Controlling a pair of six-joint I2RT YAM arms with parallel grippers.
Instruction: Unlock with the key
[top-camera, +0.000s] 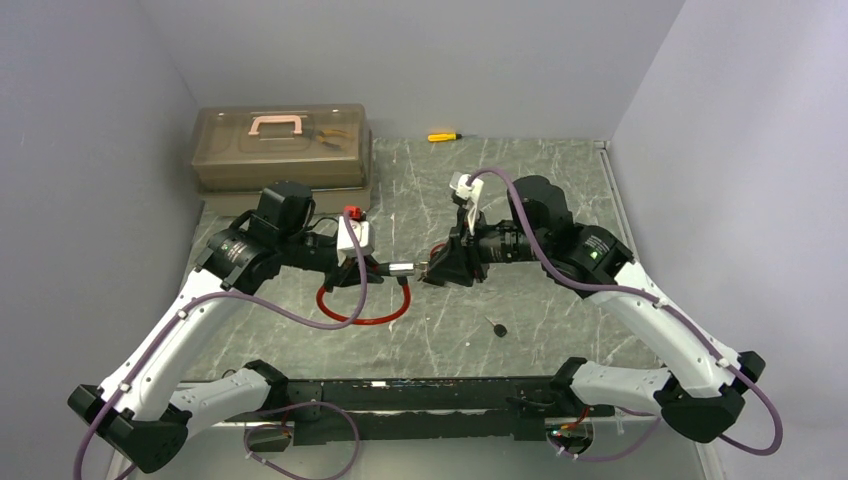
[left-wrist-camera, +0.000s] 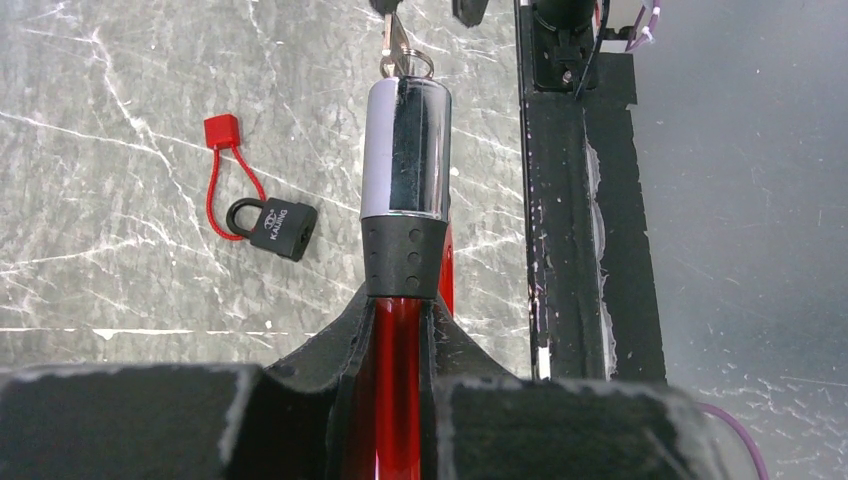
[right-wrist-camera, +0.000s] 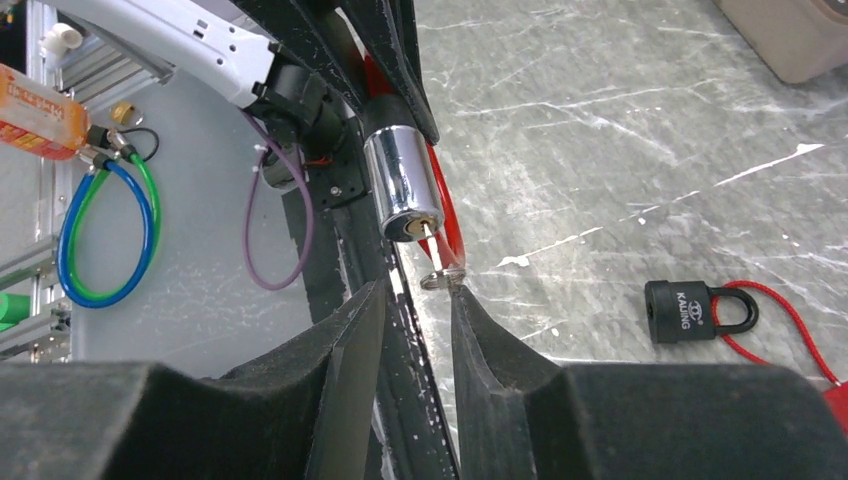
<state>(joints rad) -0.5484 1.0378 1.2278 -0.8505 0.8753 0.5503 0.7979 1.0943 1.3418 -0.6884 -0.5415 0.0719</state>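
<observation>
My left gripper (left-wrist-camera: 402, 310) is shut on the red cable of a cable lock (left-wrist-camera: 405, 150), just behind its black collar, and holds the chrome cylinder level above the table. In the top view the lock (top-camera: 400, 268) hangs between both grippers, with its red loop (top-camera: 365, 305) lying below. A silver key (right-wrist-camera: 432, 243) sits in the cylinder's keyhole, its ring (right-wrist-camera: 443, 281) hanging at the end. My right gripper (right-wrist-camera: 415, 290) is open right at the key. Its right-hand fingertip (right-wrist-camera: 462, 300) touches the ring, and nothing is clamped between the jaws.
A small black padlock (right-wrist-camera: 685, 310) on a red cord lies on the table beyond the lock. A brown toolbox (top-camera: 282, 145) stands at the back left, a yellow screwdriver (top-camera: 444, 137) at the back wall. A small dark object (top-camera: 497, 328) lies near the black front rail (top-camera: 420, 395).
</observation>
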